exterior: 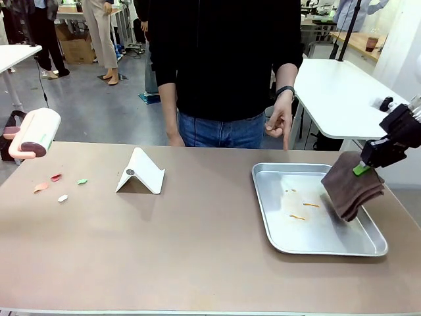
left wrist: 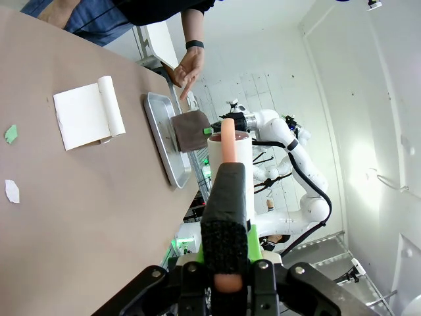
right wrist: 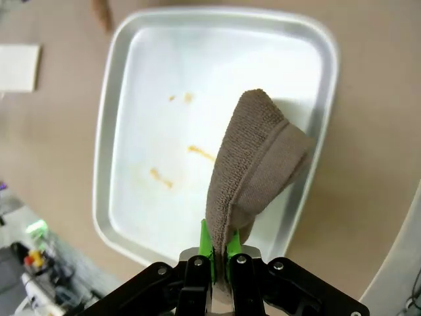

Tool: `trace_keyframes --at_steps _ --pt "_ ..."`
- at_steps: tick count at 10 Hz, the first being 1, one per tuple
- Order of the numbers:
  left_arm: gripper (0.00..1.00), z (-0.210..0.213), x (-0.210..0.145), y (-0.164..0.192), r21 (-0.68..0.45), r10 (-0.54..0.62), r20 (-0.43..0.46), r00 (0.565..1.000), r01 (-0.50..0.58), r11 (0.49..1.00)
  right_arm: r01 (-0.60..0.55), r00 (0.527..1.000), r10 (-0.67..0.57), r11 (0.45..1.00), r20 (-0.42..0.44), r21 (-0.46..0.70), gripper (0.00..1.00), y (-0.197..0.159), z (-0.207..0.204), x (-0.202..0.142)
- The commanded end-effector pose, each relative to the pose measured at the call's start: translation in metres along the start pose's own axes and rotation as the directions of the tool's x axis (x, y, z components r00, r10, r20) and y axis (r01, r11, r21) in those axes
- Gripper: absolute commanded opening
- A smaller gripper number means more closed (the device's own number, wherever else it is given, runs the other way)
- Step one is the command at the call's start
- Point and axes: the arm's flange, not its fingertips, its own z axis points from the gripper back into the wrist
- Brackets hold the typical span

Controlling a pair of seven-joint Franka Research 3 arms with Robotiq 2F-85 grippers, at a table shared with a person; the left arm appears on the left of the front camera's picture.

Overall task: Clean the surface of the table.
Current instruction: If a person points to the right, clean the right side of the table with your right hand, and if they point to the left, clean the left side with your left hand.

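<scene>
1. The table [exterior: 197, 270] is the wide tan-brown top that spans the front view. The strip along its near edge is bare.
2. A metal tray [exterior: 268, 220] lies flat toward the table's right edge, its long sides running from near to far. A few orange smears [exterior: 297, 216] mark its floor.
3. The right gripper [exterior: 360, 168] hangs over the tray's right rim, its jaws clenched on a fold of a brown cloth [exterior: 350, 189]. The cloth droops over the right side of the tray; whether it touches the tray floor cannot be told. In the right wrist view the green pads [right wrist: 205, 242] pinch the cloth's edge.
4. Near the table's left edge lie four small scraps, each apart from the others: an orange one [exterior: 41, 187], a red one [exterior: 56, 177], a green one [exterior: 81, 181] and a white one [exterior: 62, 197].
5. Above the left edge, towards the far-left corner, a white lint roller [exterior: 36, 131] is held clear of the table. The left gripper [left wrist: 227, 217] has its jaws closed tight on the roller's pink handle [left wrist: 227, 135].
6. A white folded stand [exterior: 140, 174] sits like a small tent between the scraps and the tray, nearer the far edge.
7. A person in a dark top stands at the far edge. One hand [exterior: 279, 125] points a finger downward just beyond the tray's far rim, and the other hand [exterior: 174, 139] hangs near the middle of the far edge.
</scene>
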Motion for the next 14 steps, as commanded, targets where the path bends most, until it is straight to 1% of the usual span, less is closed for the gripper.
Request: trace_keyframes --at_steps 1,4,5,7,10,11,14 --pt "0.0 0.001 -0.002 -0.004 -0.017 -0.017 -0.008 1.0 0.016 1.0 0.044 0.997 -0.037 0.994 0.066 -0.101 0.08 0.006 -0.014 0.007" --pt "0.0 0.001 -0.002 -0.004 -0.017 -0.017 -0.008 1.0 0.016 1.0 0.079 0.989 -0.059 0.986 0.134 -0.148 0.08 0.003 -0.029 0.017" --pt "0.0 0.001 -0.002 -0.004 -0.017 -0.017 -0.008 1.0 0.016 1.0 0.09 0.984 -0.065 0.985 0.167 -0.145 0.08 0.005 -0.032 0.019" --pt "0.0 0.001 -0.002 -0.004 -0.017 -0.017 -0.008 1.0 0.016 1.0 0.09 0.987 -0.065 0.982 0.15 -0.169 0.08 0.007 -0.044 0.024" --pt "0.0 0.001 -0.002 -0.004 -0.017 -0.017 -0.008 1.0 0.016 1.0 0.068 0.99 -0.048 0.986 0.131 -0.152 0.08 0.013 -0.056 0.028" --pt "0.0 0.001 -0.002 -0.004 -0.017 -0.017 -0.008 1.0 0.016 1.0 0.051 0.992 -0.035 0.99 0.122 -0.129 0.08 0.016 -0.064 0.029" --pt "0.0 0.001 -0.002 -0.004 -0.017 -0.017 -0.008 1.0 0.016 1.0 -0.029 0.999 0.03 1.0 0.024 -0.01 0.08 0.033 -0.096 0.033"
